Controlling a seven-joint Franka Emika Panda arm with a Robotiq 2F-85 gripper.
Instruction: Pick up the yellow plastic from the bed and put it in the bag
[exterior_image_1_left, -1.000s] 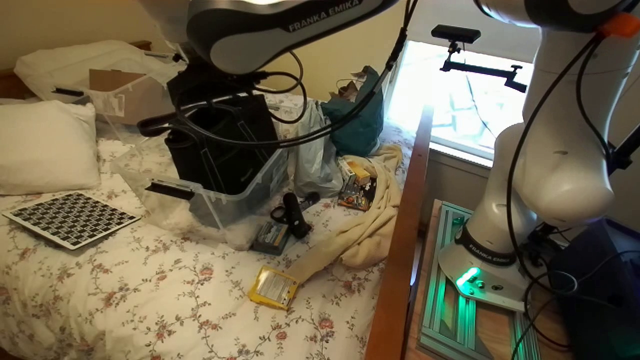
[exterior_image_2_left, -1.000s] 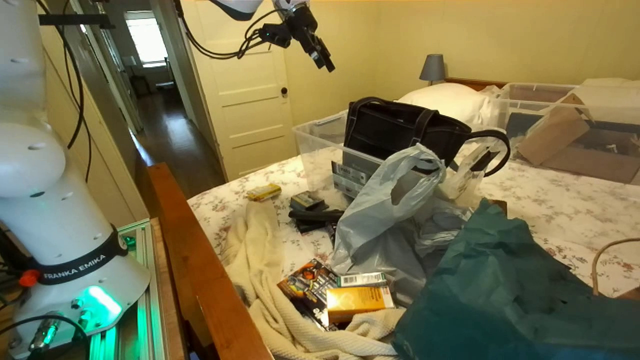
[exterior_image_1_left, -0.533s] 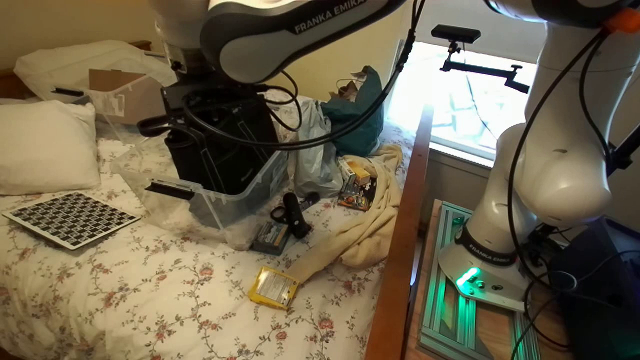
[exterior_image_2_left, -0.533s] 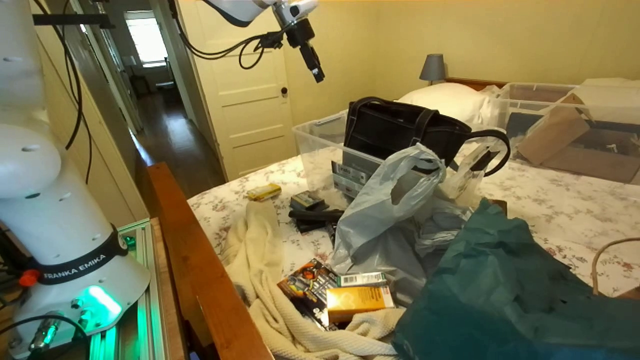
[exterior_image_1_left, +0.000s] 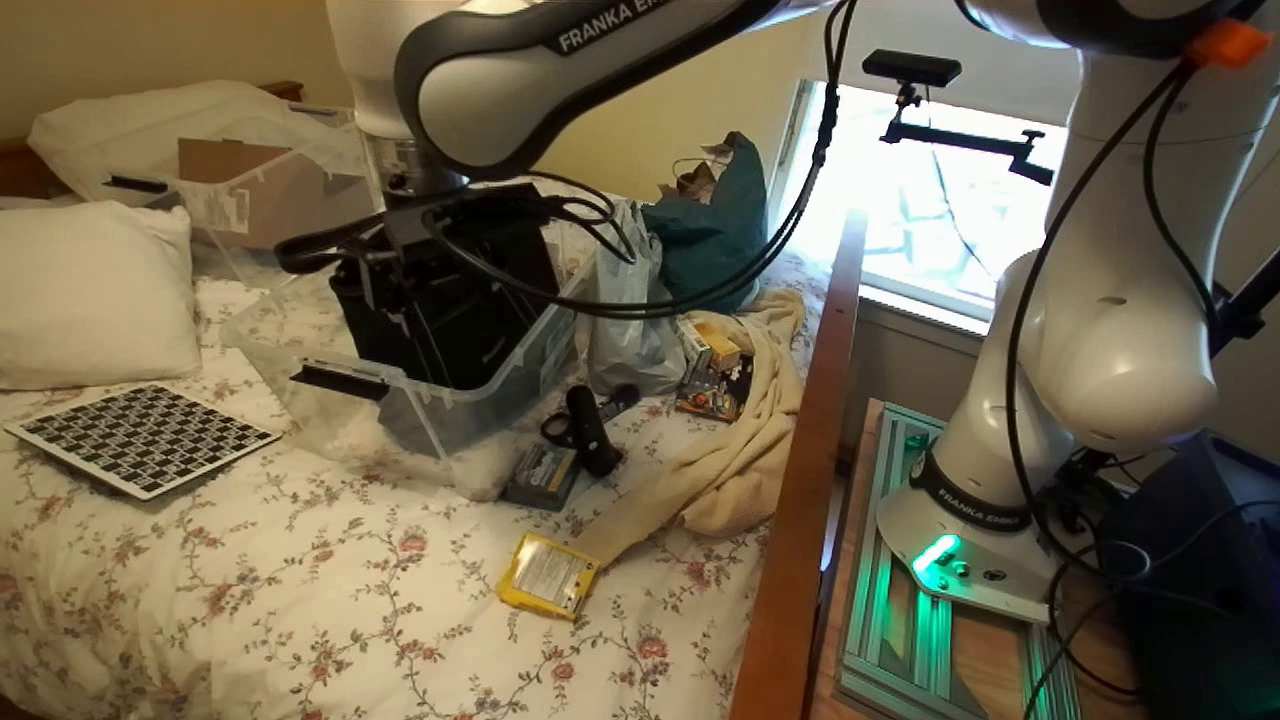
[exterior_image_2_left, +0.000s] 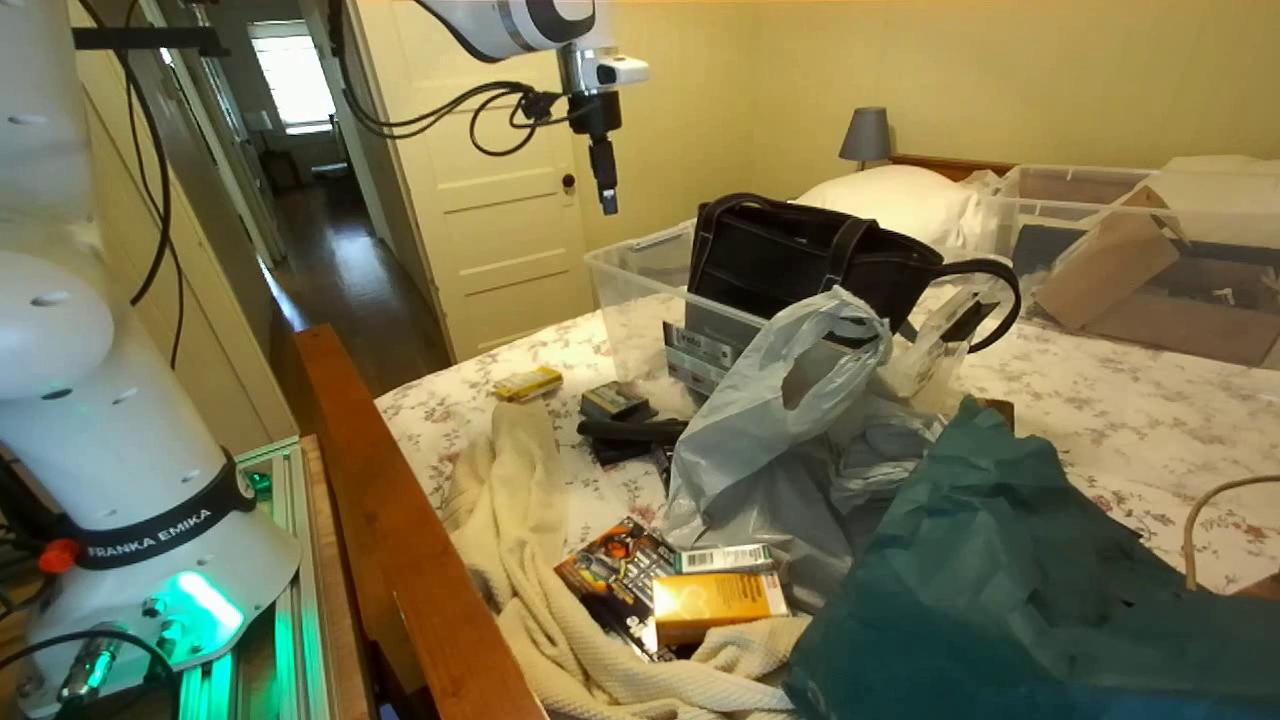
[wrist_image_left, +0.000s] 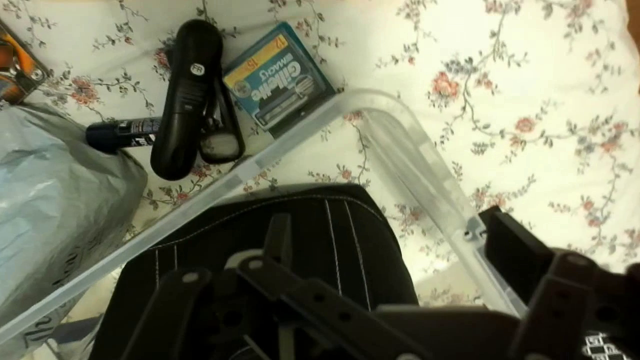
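Observation:
The yellow plastic (exterior_image_1_left: 547, 577) lies flat on the floral bed (exterior_image_1_left: 330, 620), by the end of the cream cloth. It also shows in an exterior view (exterior_image_2_left: 528, 384) and is out of the wrist view. The black bag (exterior_image_1_left: 450, 320) stands inside a clear plastic bin; it also shows in an exterior view (exterior_image_2_left: 790, 260) and below the jaws in the wrist view (wrist_image_left: 300, 215). My gripper (exterior_image_2_left: 608, 205) points down in the air above the bed, level with the bag's top in that view. In the wrist view its fingers (wrist_image_left: 386, 215) are wide apart with nothing between them.
The clear bin's rim (wrist_image_left: 370, 97) runs under the jaws. A black gadget (wrist_image_left: 187, 100) and a razor box (wrist_image_left: 280, 75) lie beside the bin. A grey plastic bag (exterior_image_2_left: 740, 450), green bag (exterior_image_2_left: 960, 580) and cream cloth (exterior_image_1_left: 740, 480) lie around. A wooden rail (exterior_image_1_left: 800, 520) edges the bed.
My gripper has swung from a slant to pointing straight down and has come lower. The yellow plastic and the black bag have not moved.

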